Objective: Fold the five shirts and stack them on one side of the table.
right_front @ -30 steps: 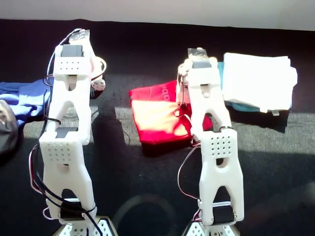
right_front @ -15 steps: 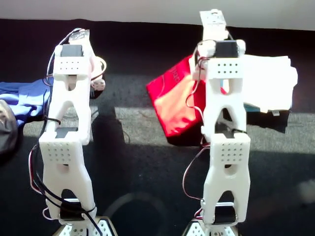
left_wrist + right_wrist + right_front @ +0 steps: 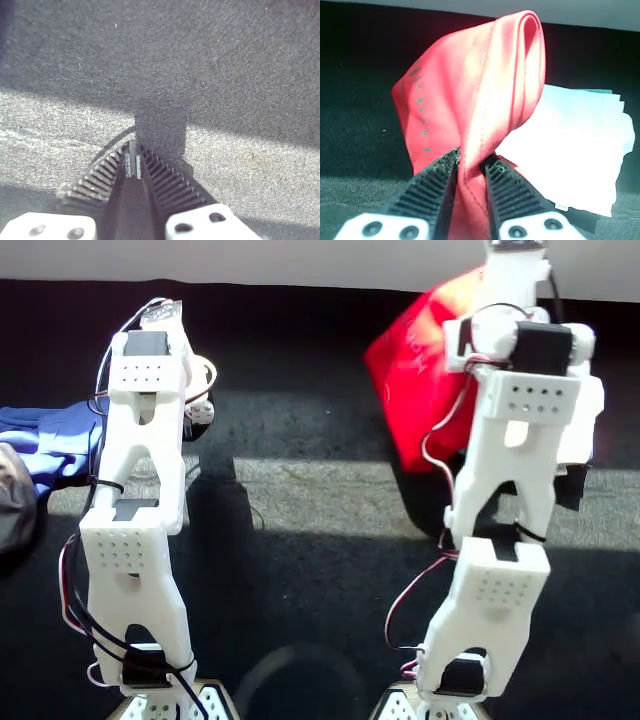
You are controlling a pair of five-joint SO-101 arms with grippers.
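"Red shirt (image 3: 470,95): where do we have it, and in what grip?" (Operator 1)

"We have it lifted off the table (image 3: 300,530) at the far right, held doubled over in the right gripper (image 3: 470,156). The jaws are clamped tight on a bunched fold of cloth, with almost no gap between them. The white folded stack (image 3: 570,145) lies just beyond it, also at the far right." (Operator 2)

"How do we expect it to handle?" (Operator 1)

"We judge it light, soft and limp. It has no stiffness, so it sags from whichever point we pinch, and a fold may open on release. It is not fragile, and it is unlikely to slip from ribbed jaws. We take hold at a folded edge, through all layers at once, so that the layers travel together." (Operator 2)

"And the left side?" (Operator 1)

"The left gripper (image 3: 132,150) is fully closed on nothing, over bare table. The blue shirt (image 3: 50,435) lies crumpled at the left edge, unfolded." (Operator 2)
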